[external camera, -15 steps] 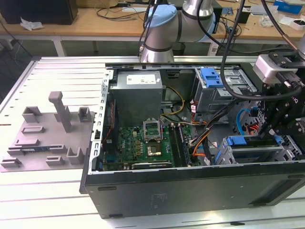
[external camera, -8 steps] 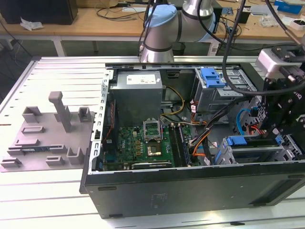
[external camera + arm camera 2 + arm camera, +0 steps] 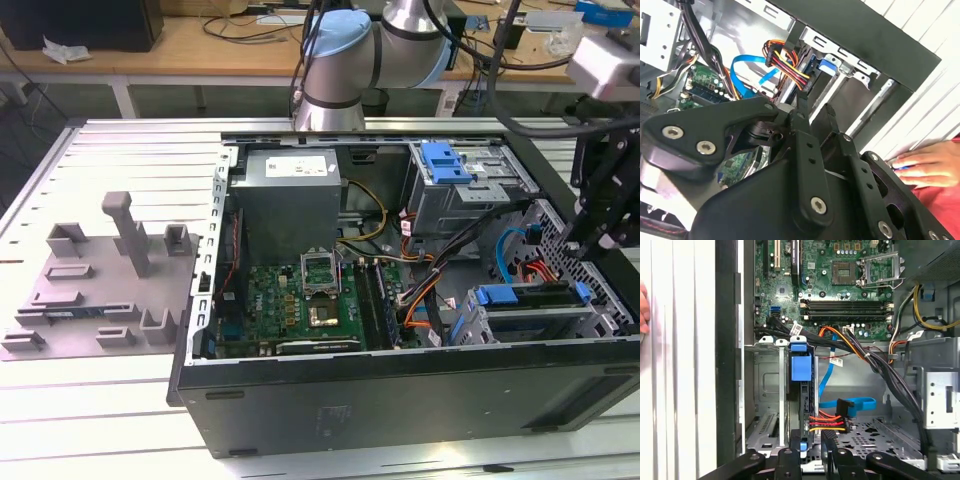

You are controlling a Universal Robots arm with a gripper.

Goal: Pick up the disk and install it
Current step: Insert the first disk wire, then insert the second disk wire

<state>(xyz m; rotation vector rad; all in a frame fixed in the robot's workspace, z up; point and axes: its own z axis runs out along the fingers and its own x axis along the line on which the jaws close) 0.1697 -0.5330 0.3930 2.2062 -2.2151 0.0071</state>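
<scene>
Disk (image 3: 801, 369) standing on edge, blue frame along its top, seated in grey drive cage (image 3: 767, 390)

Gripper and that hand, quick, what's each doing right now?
Gripper: cannot be told, close to the disk.
Person's hand: resting beside the case, grip cannot be told.

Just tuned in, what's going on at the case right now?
The arm's gripper is above the open computer case, at the drive cage on the exterior view's right. The disk, edge-on with its blue frame, appears slotted into that cage. A person's hand rests on the table beside the case.
</scene>
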